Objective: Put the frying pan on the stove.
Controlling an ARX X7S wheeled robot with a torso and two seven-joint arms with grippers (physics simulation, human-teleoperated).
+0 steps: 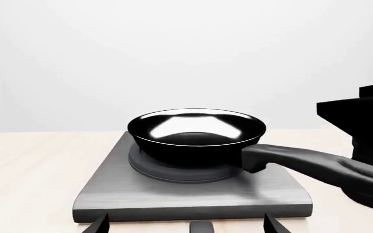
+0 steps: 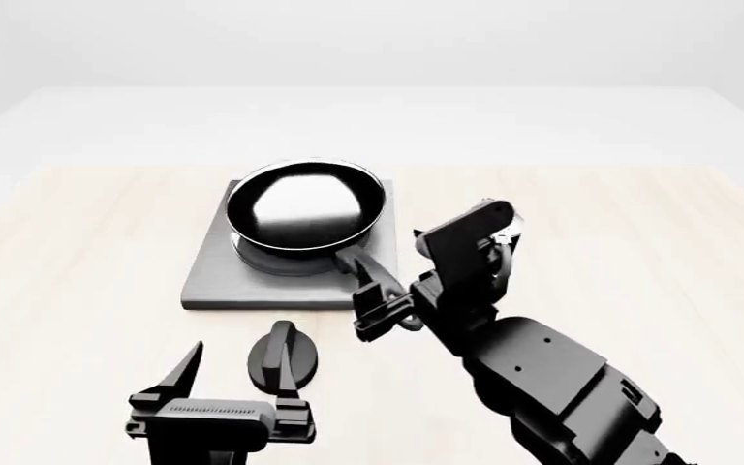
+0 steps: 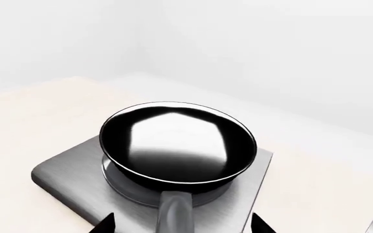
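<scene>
Right tool (image 2: pixel 379 308) sits at the end of the frying pan's handle (image 2: pixel 361 266), with its fingers on either side of the handle. In the right wrist view the two finger tips show well apart with the handle running between them, so it looks spread, not pinching, though the head view is too crowded to be sure whether either finger touches the handle. That fits a pan just set down: the frying pan (image 2: pixel 305 206) sits level on the burner (image 1: pixel 173 171) of the stove (image 2: pixel 224 281). The left wrist view shows the pan's base on the raised dark rings with the ring edge peeking out around it. The handle juts out past the stove's near edge toward the robot, which is why the right arm reaches in from that side.

Left tool (image 2: pixel 224 392) hangs low over the counter (image 2: pixel 75 252), well apart from the stove, with its fingers spread and nothing between them. A small black knob (image 2: pixel 282 356) lies on the counter just beside its right finger; it has no part in the job.

Judging by this, the placing looks done. What remains is drawing the right tool straight back along the handle, since a sideways nudge could twist the pan off the rings.
</scene>
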